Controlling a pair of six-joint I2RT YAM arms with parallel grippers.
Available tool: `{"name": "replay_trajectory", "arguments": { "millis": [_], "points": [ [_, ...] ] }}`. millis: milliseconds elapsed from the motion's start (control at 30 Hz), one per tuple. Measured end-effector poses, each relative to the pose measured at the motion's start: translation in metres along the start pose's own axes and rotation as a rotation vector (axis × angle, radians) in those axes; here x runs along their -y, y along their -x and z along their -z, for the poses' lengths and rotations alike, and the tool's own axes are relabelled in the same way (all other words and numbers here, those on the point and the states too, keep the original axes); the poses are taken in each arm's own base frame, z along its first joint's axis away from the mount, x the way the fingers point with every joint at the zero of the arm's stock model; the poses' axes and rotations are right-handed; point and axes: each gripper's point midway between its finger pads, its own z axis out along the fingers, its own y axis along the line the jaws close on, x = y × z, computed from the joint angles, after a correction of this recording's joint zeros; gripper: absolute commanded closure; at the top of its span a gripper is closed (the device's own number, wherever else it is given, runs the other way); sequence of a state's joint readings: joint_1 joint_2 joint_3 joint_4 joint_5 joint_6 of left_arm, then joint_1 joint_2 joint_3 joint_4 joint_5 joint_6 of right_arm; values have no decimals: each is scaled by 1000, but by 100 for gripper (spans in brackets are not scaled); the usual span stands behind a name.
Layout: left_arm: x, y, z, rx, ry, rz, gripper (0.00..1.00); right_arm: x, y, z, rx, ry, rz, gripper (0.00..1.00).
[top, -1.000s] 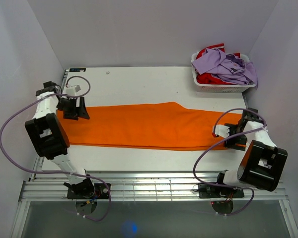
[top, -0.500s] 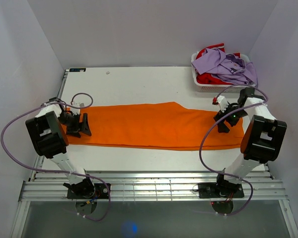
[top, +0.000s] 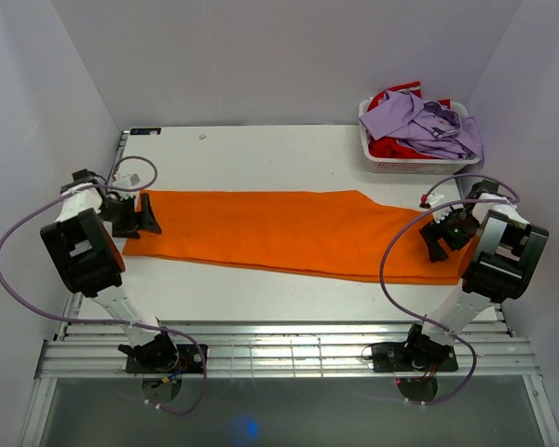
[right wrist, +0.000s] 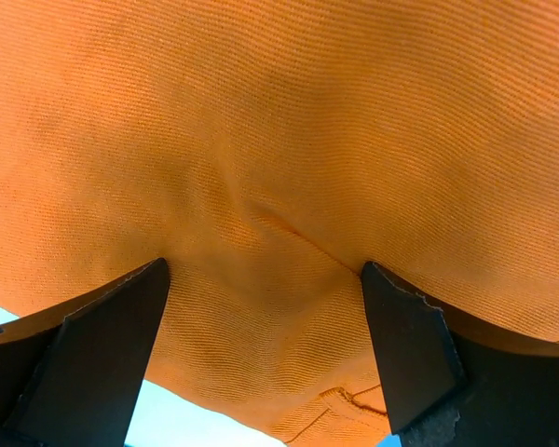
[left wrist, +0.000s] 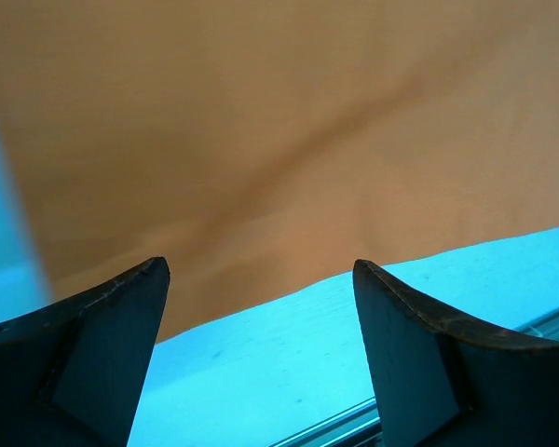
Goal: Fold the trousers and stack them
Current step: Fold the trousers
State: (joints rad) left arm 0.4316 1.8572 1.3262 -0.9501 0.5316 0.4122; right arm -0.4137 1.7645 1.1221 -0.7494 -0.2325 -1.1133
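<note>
The orange trousers (top: 289, 233) lie flat at full length across the table, folded lengthwise into one long strip. My left gripper (top: 138, 215) is open at the strip's left end. In the left wrist view its jaws (left wrist: 261, 270) stand wide apart over bare table, with the cloth edge (left wrist: 261, 140) just beyond the fingertips. My right gripper (top: 440, 237) is open low over the right end. In the right wrist view (right wrist: 261, 270) the cloth (right wrist: 279, 140) fills the gap between the wide jaws, with a hem corner (right wrist: 354, 405) near them. Neither holds anything.
A white basket (top: 419, 166) stands at the back right corner with a lilac shirt (top: 424, 121) and a red garment (top: 389, 147) in it. Walls close in on three sides. A metal rail (top: 279, 349) runs along the near edge.
The trousers have shifted a little to the right and back, and lie straighter. Both grippers have moved about at the two ends and now sit low at them, open.
</note>
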Motion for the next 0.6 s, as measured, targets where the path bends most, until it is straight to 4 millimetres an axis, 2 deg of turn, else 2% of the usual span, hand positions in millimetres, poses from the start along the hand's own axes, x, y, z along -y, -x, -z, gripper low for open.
{"name": "replay_trajectory", "arguments": {
  "millis": [133, 233, 367, 500, 600],
  "points": [
    [-43, 20, 37, 107, 87, 29, 9, 3, -6, 2, -23, -6, -9, 11],
    [-64, 33, 51, 143, 128, 37, 9, 4, -7, 3, -43, 1, -11, 10],
    [-86, 42, 37, 135, 150, 50, 10, 4, -8, 3, -52, 3, -11, 10],
    [-99, 32, 6, 77, 118, 97, 11, 3, -8, 3, -55, 4, -9, 10],
    [-100, 42, 5, 100, 119, 96, 14, 3, -8, 3, -55, 4, -8, 10]
  ]
}}
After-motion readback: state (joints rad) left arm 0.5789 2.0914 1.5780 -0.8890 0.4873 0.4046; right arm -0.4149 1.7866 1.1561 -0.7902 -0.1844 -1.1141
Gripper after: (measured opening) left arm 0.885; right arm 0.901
